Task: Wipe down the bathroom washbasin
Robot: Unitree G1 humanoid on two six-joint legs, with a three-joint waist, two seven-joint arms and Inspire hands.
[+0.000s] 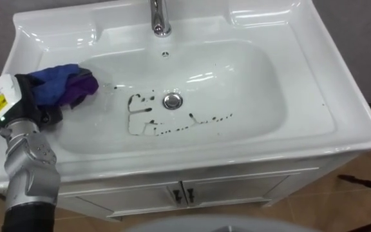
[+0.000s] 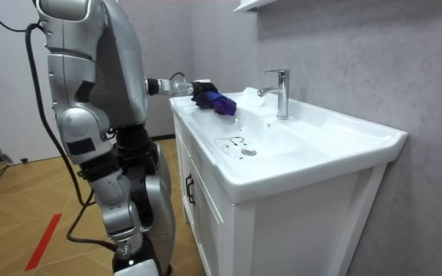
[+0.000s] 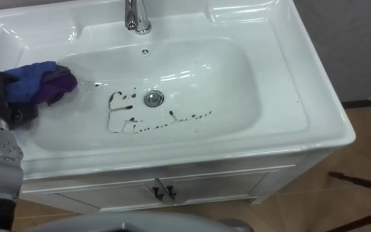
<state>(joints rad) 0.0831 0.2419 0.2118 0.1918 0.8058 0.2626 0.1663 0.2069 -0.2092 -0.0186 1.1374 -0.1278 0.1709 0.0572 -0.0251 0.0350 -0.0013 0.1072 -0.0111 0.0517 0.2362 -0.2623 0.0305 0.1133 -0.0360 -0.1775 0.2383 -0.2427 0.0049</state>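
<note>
A white basin (image 1: pixel 250 138) (image 3: pixel 237 129) (image 2: pixel 313 130) is set in a white cabinet, with dark marks (image 1: pixel 172 122) (image 3: pixel 150 119) (image 2: pixel 232 143) around its drain (image 1: pixel 172 100) (image 3: pixel 152 98). My left hand (image 1: pixel 34 96) (image 3: pixel 5 96) (image 2: pixel 200 92) is at the bowl's left rim, shut on a blue and purple cloth (image 1: pixel 69 84) (image 3: pixel 44 82) (image 2: pixel 221 103). The cloth hangs over the bowl's left slope, left of the marks and apart from them.
A chrome tap (image 1: pixel 160 18) (image 3: pixel 136 16) (image 2: pixel 281 92) stands at the back of the basin. Cabinet doors with dark handles (image 1: pixel 180 193) are below the front edge. I stand at the basin's front, with wooden floor (image 2: pixel 21 222) behind.
</note>
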